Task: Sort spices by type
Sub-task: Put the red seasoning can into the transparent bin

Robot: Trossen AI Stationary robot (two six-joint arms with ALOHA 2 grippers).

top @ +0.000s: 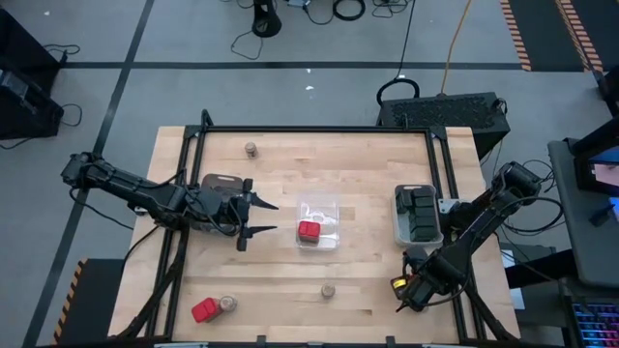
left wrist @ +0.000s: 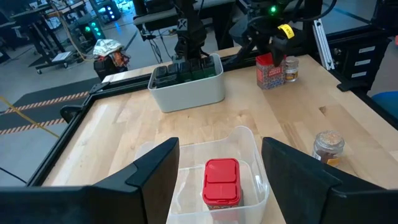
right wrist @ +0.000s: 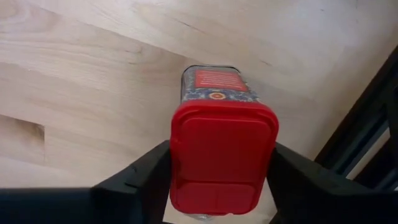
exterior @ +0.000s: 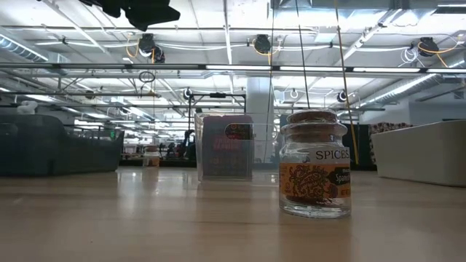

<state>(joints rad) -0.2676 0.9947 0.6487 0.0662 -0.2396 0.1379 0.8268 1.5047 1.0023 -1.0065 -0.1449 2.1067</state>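
A red spice box [left wrist: 221,182] lies in a clear tray [top: 319,211] at the table's middle. My left gripper [top: 261,218] hovers open just left of that tray, pointing at it. My right gripper [top: 408,282] is near the table's near-right corner, shut on another red spice box [right wrist: 222,155]; a brownish jar [left wrist: 290,68] stands beside it. A third red box [top: 203,310] and a jar [top: 228,304] sit near the near-left corner. Other jars stand at the near edge [top: 328,289] and the far side [top: 250,149]. Black boxes fill a grey tray [top: 418,215]. My right gripper pinches the red spice box by the two long sides of its red lid [right wrist: 180,162], one finger [right wrist: 146,171] on each side, coming from above and pointing down. The box stands upright below the fingers. In the left wrist view its base [left wrist: 267,84] seems to rest on the table.
A dark tray [top: 221,183] lies under my left arm. The grey tray stands at the right edge, just beyond my right gripper. Black frame rails [top: 440,164] run along the table's left and right sides. A jar stands between the clear tray and the near edge.
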